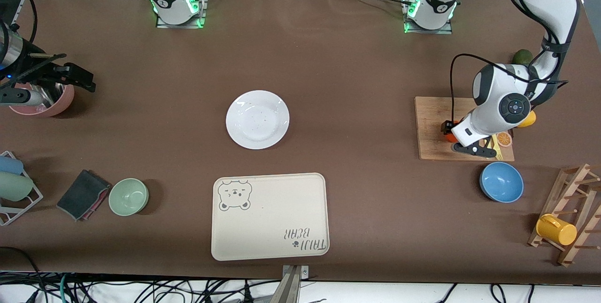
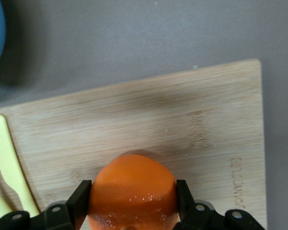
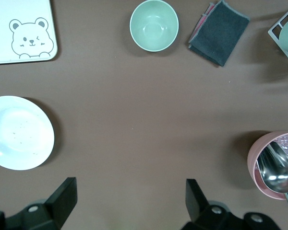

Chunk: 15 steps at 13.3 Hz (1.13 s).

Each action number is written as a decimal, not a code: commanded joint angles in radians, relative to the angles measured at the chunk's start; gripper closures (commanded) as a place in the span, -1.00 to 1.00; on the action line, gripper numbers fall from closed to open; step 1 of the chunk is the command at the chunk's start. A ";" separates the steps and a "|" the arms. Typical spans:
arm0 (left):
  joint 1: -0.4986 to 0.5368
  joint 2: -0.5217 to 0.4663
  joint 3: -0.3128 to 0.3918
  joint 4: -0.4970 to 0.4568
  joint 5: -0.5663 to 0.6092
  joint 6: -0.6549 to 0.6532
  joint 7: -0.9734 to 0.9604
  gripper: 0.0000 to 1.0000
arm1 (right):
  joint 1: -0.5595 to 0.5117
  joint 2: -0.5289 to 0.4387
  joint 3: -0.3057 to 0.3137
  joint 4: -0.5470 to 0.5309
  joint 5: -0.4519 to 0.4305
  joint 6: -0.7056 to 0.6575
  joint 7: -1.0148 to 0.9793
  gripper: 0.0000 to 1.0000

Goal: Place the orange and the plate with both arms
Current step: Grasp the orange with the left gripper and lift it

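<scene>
The orange sits at the wooden cutting board toward the left arm's end of the table. My left gripper is shut on it; in the left wrist view both black fingers press the sides of the orange over the board. The white plate lies on the bare table at the middle, empty; it also shows in the right wrist view. My right gripper is open and empty, up over bare table beside a pink cup; its fingers stand wide apart.
A beige bear-print tray lies nearer the camera than the plate. Also in view: a green bowl, a dark cloth, a blue bowl, a lemon, an orange slice, a yellow knife, and a mug rack.
</scene>
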 commanded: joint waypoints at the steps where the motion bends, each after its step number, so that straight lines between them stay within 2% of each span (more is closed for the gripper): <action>1: -0.007 -0.063 -0.038 0.067 0.026 -0.138 -0.004 0.09 | -0.002 -0.009 0.001 -0.005 0.013 -0.009 -0.001 -1.00; 4: -0.008 -0.063 -0.121 0.276 0.014 -0.423 -0.036 0.08 | -0.002 -0.009 0.001 -0.005 0.013 -0.009 0.000 -1.00; 6: -0.013 -0.058 -0.181 0.359 0.009 -0.523 -0.102 0.07 | -0.002 -0.009 0.001 -0.005 0.013 -0.009 -0.001 -1.00; 9: -0.012 -0.061 -0.317 0.376 -0.003 -0.559 -0.296 -0.01 | -0.002 -0.009 0.001 -0.005 0.013 -0.009 -0.001 -1.00; 11: -0.024 -0.051 -0.417 0.406 -0.061 -0.559 -0.515 -0.04 | -0.002 -0.009 0.001 -0.005 0.013 -0.009 -0.001 -1.00; 12: -0.048 -0.026 -0.446 0.434 -0.075 -0.557 -0.620 -0.04 | -0.002 -0.009 0.001 -0.005 0.013 -0.009 -0.001 -1.00; 15: -0.201 0.087 -0.449 0.561 -0.135 -0.546 -0.908 -0.04 | -0.002 -0.009 0.001 -0.005 0.013 -0.009 -0.001 -1.00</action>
